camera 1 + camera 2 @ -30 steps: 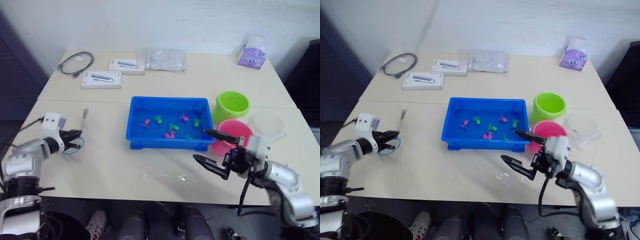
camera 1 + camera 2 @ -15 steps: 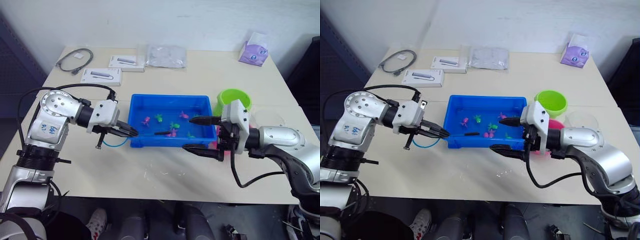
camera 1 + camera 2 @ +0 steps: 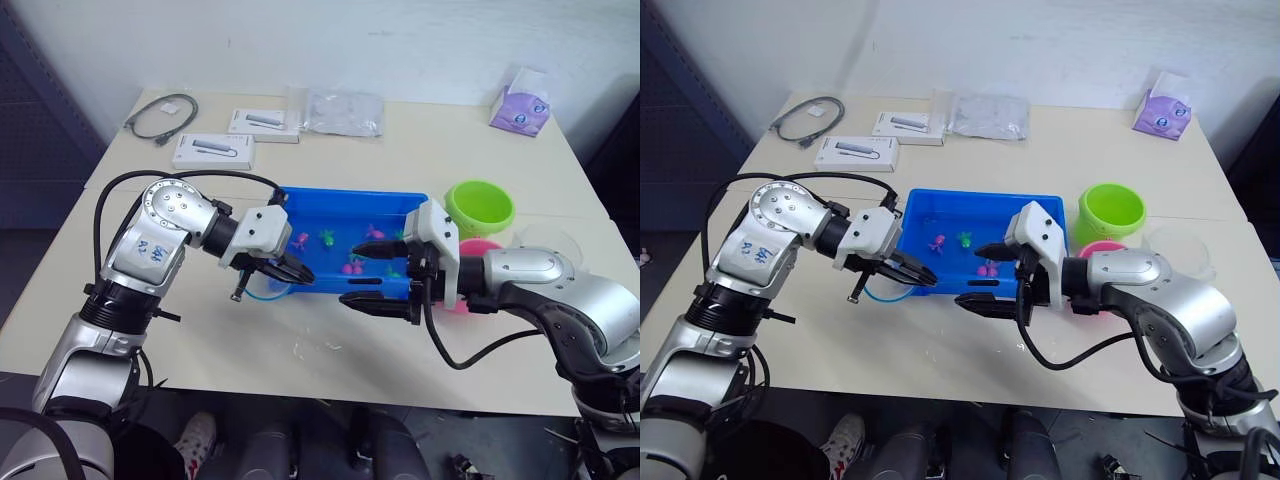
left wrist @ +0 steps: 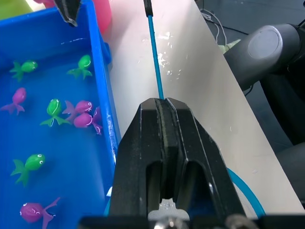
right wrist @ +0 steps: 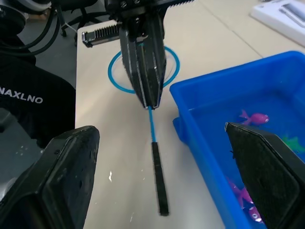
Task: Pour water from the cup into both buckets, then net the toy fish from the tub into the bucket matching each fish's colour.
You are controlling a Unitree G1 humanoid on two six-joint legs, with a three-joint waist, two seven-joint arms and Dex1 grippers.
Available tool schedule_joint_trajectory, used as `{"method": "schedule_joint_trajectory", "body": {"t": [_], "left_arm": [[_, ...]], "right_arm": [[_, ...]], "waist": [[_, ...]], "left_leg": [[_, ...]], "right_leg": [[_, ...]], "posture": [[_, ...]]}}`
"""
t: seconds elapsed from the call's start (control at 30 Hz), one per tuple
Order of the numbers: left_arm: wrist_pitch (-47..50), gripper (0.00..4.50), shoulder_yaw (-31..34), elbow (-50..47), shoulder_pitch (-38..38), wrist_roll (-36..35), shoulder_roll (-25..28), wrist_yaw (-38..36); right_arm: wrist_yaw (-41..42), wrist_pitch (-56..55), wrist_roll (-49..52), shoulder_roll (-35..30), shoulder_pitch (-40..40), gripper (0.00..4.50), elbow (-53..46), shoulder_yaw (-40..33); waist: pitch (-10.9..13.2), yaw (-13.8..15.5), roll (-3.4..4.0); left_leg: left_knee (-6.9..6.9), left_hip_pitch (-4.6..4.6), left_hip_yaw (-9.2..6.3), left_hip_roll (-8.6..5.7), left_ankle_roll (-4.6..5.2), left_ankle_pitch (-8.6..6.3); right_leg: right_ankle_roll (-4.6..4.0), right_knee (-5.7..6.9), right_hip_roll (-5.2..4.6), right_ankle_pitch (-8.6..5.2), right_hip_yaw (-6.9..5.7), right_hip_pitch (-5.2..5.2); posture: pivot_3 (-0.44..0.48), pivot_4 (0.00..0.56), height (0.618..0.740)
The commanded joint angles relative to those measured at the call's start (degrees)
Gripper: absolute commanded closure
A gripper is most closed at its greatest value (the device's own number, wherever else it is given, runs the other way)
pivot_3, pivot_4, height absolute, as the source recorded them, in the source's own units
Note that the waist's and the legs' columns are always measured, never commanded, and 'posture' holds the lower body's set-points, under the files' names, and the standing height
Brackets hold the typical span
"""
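Beside the blue tub (image 3: 345, 213), the left hand (image 3: 296, 272) grips the net (image 5: 153, 143); the right hand (image 3: 378, 276) gapes empty opposite it.

Blue tub (image 3: 335, 205), green and pink fish (image 4: 30, 164)

left arm: bent at the elbow, forearm reaching toward the desk's middle
left gripper (image 3: 300, 274): fingers pressed together, clamped on the net (image 5: 151, 133) stem
right arm: reaching across the desk's front edge
right gripper (image 3: 385, 277): fingers spread wide, holding nothing
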Motion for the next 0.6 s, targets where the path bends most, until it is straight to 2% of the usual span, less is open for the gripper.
{"method": "schedule_joint_trajectory", "body": {"t": [0.03, 0.4, 0.5, 0.6], "left_arm": [[0.59, 4.48, 0.21, -1.66, -1.36, 0.38, -0.08, 0.22], [0.67, 4.48, -0.06, -0.98, -1.09, 0.63, -0.76, 0.58], [0.56, 4.5, -0.26, -0.8, -1.2, 0.95, -1.05, 0.61], [-0.26, 4.5, -0.42, -0.7, -1.03, 1.58, -1.02, 0.54]], "right_arm": [[0.45, 0.5, 1.3, -0.23, -0.39, 0.0, -2.81, -1.11], [-0.74, 1.13, 1.28, 0.83, 0.92, 0.0, -2.67, -1.47], [-0.88, 0.73, 0.65, 1.07, 0.76, 0.86, -2.31, -1.18], [-1.16, 0.4, 0.11, 1.52, 0.72, 2.32, -1.99, -1.0]], "waist": [[0.0, 0.0, 0.0], [0.0, 0.0, 0.0], [0.0, 0.01, 0.0], [0.0, 0.01, 0.0]], "left_leg": [[0.0, 0.0, 0.0, 0.0, 0.0, 0.0], [0.01, 0.0, 0.0, 0.0, 0.0, 0.0], [0.02, 0.0, 0.0, 0.0, 0.0, 0.0], [0.02, 0.0, 0.0, 0.0, 0.0, 0.0]], "right_leg": [[0.0, 0.0, 0.0, 0.0, 0.0, 0.0], [0.0, 0.02, 0.01, 0.0, -0.03, 0.0], [0.0, 0.02, 0.01, 0.0, -0.05, 0.0], [0.0, 0.02, 0.02, 0.0, -0.11, 0.0]], "posture": [[0.0, 0.15, 0.74], [0.0, 0.15, 0.74], [0.0, 0.15, 0.74], [0.0, 0.15, 0.74]]}}
